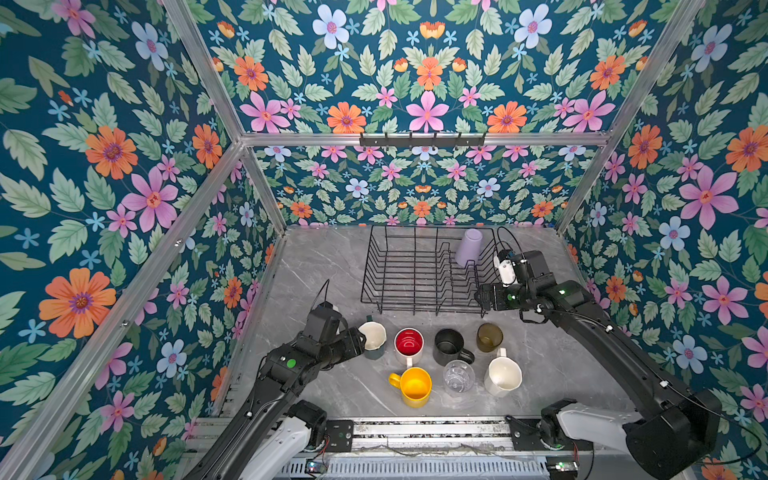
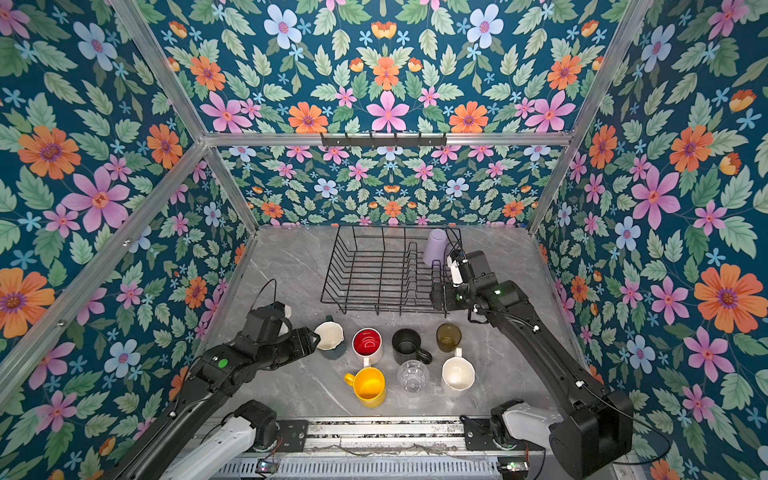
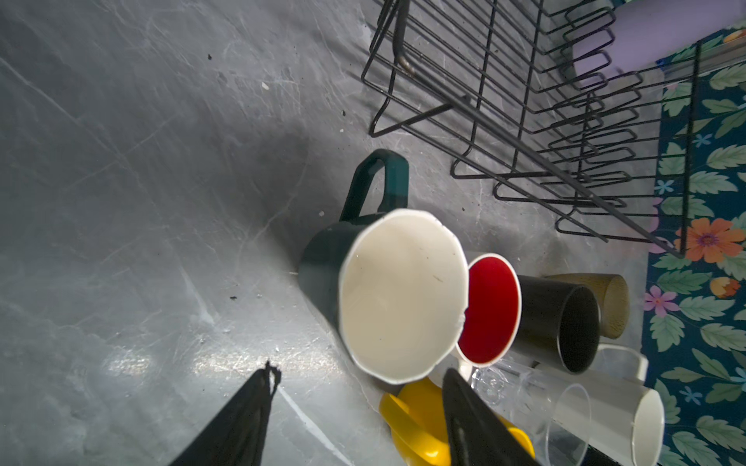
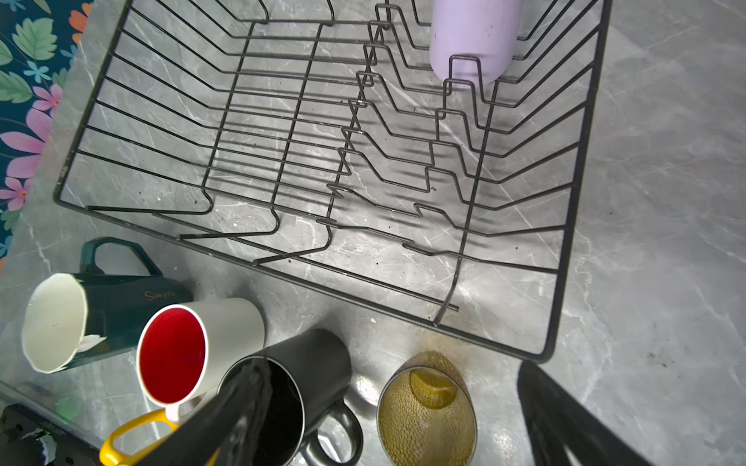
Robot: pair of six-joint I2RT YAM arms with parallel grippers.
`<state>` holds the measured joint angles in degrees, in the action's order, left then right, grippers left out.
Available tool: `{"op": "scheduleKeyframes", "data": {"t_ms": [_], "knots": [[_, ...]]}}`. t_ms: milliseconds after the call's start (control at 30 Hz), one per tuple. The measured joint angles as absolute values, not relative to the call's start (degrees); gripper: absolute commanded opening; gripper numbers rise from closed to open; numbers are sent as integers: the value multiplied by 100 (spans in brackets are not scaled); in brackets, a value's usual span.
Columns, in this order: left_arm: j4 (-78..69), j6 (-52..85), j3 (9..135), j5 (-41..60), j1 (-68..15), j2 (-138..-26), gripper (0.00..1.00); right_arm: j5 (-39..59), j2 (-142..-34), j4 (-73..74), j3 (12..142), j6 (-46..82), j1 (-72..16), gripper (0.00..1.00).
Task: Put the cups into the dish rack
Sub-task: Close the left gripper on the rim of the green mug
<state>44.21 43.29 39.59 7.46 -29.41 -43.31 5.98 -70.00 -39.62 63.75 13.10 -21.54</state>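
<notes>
The black wire dish rack (image 1: 399, 274) (image 4: 282, 272) stands at the back of the table. A lilac tumbler (image 1: 468, 247) (image 4: 472, 40) sits mouth-down at its far right. In front stand the dark green mug (image 1: 372, 338) (image 3: 323, 262), red-inside mug (image 1: 409, 345), black mug (image 1: 449, 345) and olive tumbler (image 1: 489, 337). Nearer are the yellow mug (image 1: 413, 386), clear glass (image 1: 458, 376) and cream mug (image 1: 503, 376). My left gripper (image 1: 360, 338) (image 3: 357, 368) is open, its tips at the green mug's rim. My right gripper (image 1: 482, 297) (image 4: 391, 365) hangs open over the rack's front right corner, above the olive tumbler.
A black hook rail (image 1: 422, 140) is fixed high on the back wall. Floral walls with aluminium posts close in the table on three sides. A metal rail (image 1: 415, 432) with both arm bases runs along the front edge. Bare marble lies left of the rack.
</notes>
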Motion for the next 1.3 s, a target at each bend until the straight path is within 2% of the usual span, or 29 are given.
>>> {"op": "scheduleKeyframes", "data": {"t_ms": [600, 1133, 1300], "knots": [[4143, 4471, 4163, 156, -3304, -5618, 63, 1162, -7258, -3741, 6326, 1328, -2154, 94], [3876, 4324, 4150, 99, -3304, -6257, 47, 1157, -7177, -3728, 6289, 1326, -2154, 94], [3819, 4307, 4150, 106, -3304, -6394, 39, 1160, -7094, -3708, 6230, 1326, -2154, 94]]}}
